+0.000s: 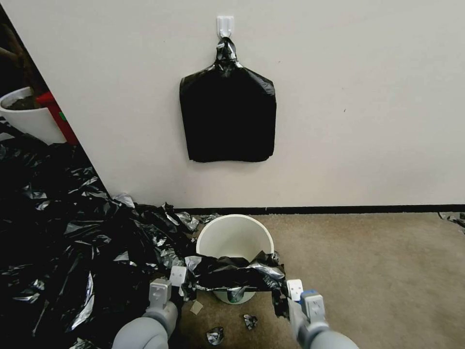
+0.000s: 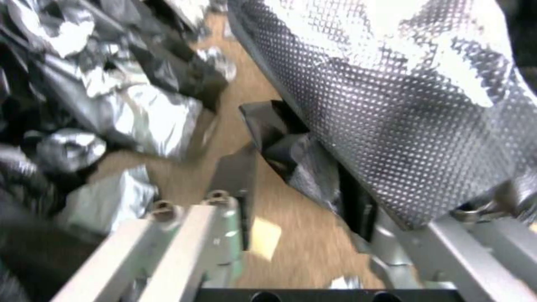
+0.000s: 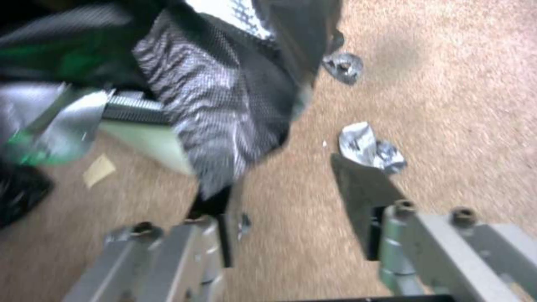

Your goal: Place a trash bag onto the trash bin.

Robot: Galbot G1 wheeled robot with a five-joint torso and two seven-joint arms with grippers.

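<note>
Black plastic film (image 1: 63,242), the big heap, lies left of the trash bin (image 1: 235,237) w/ its edge touching the bin's left wall. Flat black bag stack (image 1: 227,116) hangs on a wall hook (image 1: 225,25) straight above and behind the bin. Beige carpet (image 1: 368,271) runs right of the bin.

Bin stands upright near the wall, mouth mostly bare. Trash bag (image 1: 237,274) is draped across the bin's near rim only, stretched btwn the two grippers; far rim and inside not yet covered.

Left gripper (image 1: 175,283) is at the bin's near-left; in the left wrist view its jaws stand apart, bag film lying against one finger, so no pinch on the bag. Right gripper (image 1: 295,293) is at the bin's near-right, jaws also spread, bag edge hanging just beside one finger.

Small foil scraps (image 1: 232,329) lie on carpet just in front of the bin.

Progress, as I judge: bag is on the bin but roughly, abt part-done; mouth needs opening and pulling round the whole rim.
</note>
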